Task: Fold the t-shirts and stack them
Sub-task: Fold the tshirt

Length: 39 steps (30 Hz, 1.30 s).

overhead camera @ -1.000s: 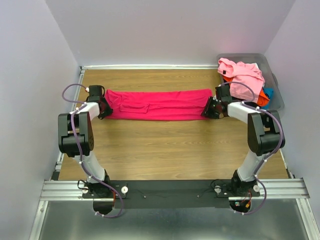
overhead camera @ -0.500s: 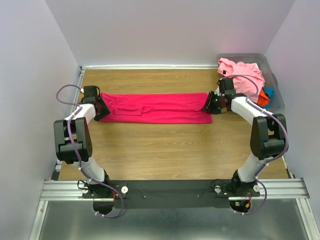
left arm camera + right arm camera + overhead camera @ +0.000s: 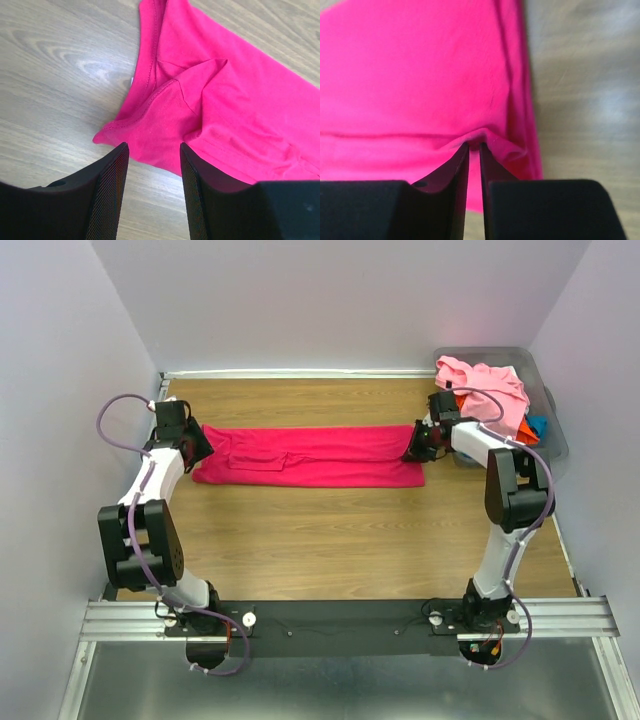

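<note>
1 crimson t-shirt (image 3: 310,455) lies strip-folded toward the tabletop's (image 3: 330,540) far edge, unstacked; left gripper (image 3: 153,150) parted, empty; right gripper (image 3: 474,146) pinches its end.

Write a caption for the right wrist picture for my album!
Right gripper pinching a fold of the pink shirt on the wooden table.

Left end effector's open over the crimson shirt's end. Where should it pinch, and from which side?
Probably the hemmed corner at the left end of the crimson t-shirt: layers lie flat on the table, so bring the left end effector down from above, straddling the edge from the bare-wood side.
</note>
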Each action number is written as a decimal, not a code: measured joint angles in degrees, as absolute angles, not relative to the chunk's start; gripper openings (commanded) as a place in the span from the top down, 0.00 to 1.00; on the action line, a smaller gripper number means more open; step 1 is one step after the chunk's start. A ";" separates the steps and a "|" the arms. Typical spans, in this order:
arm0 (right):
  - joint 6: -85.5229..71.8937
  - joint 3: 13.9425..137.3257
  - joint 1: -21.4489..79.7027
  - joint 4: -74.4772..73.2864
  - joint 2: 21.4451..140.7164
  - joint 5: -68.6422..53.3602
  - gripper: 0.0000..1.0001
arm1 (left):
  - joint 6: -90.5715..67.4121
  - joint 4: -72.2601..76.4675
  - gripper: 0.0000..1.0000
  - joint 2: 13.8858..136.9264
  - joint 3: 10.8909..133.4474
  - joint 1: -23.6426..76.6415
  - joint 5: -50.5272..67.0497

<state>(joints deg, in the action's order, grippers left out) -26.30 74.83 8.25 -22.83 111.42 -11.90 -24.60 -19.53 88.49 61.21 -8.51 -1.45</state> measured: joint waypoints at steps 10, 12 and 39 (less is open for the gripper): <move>-26.26 81.49 6.57 -22.48 115.59 -7.01 0.80 | -23.70 -19.51 0.46 85.65 58.37 -8.51 -1.48; -26.20 81.49 6.35 -22.41 115.61 -6.46 0.81 | -23.70 -19.53 0.46 85.65 58.04 -8.51 -1.45; -22.31 69.12 11.49 -22.63 103.39 -3.55 0.69 | -30.48 -18.17 0.45 99.79 64.20 9.52 -1.89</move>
<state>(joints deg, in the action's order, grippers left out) -22.31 69.12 11.49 -22.63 103.39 -3.55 -30.48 -18.17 99.79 64.20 9.52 -1.89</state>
